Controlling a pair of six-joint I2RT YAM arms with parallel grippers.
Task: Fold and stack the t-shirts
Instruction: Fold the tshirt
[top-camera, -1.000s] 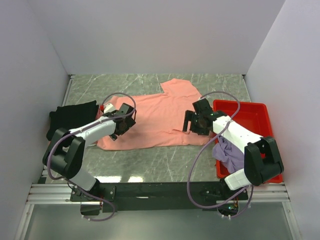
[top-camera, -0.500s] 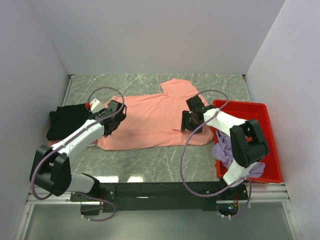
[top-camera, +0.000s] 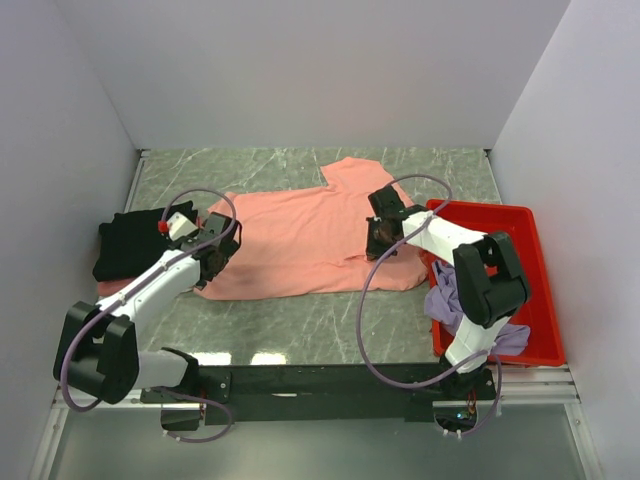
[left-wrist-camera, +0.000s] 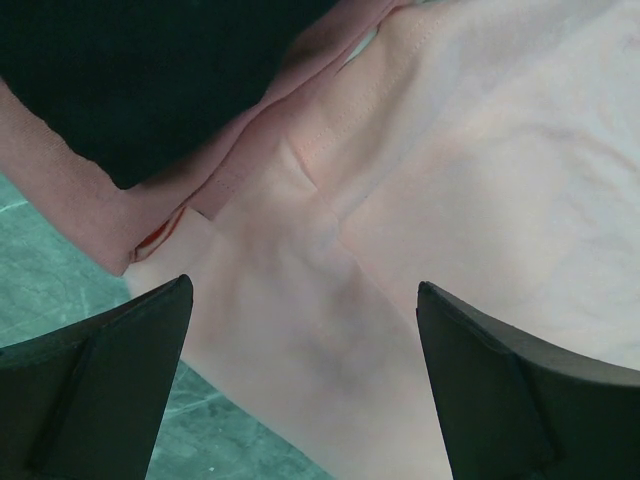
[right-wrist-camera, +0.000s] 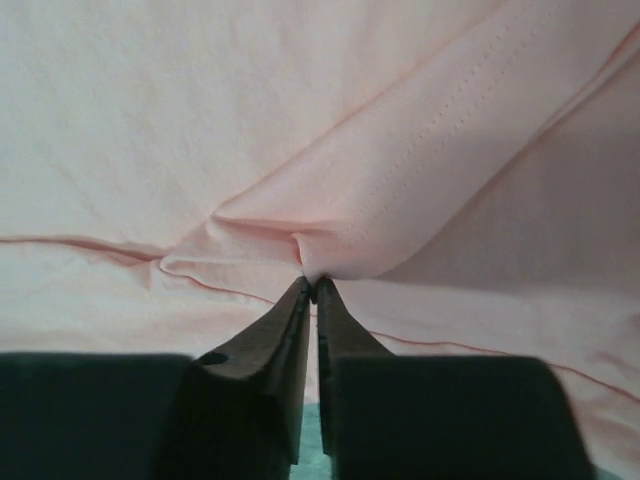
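Right hand (right-wrist-camera: 312, 290) is clamped on a pinch of the salmon-pink t-shirt (top-camera: 300, 235) at its right end; my left hand (left-wrist-camera: 302, 300) hangs open over the opposite end. Spread across the counter (top-camera: 300, 170), the shirt's long axis runs left edge to right edge.

I see white shells and black joints on both arms (top-camera: 150, 283), a mauve cable (top-camera: 362, 295) looping behind each dark end effector (right-wrist-camera: 312, 300).

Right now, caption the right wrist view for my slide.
Right gripper shut, pinching a raised fold of the salmon shirt.
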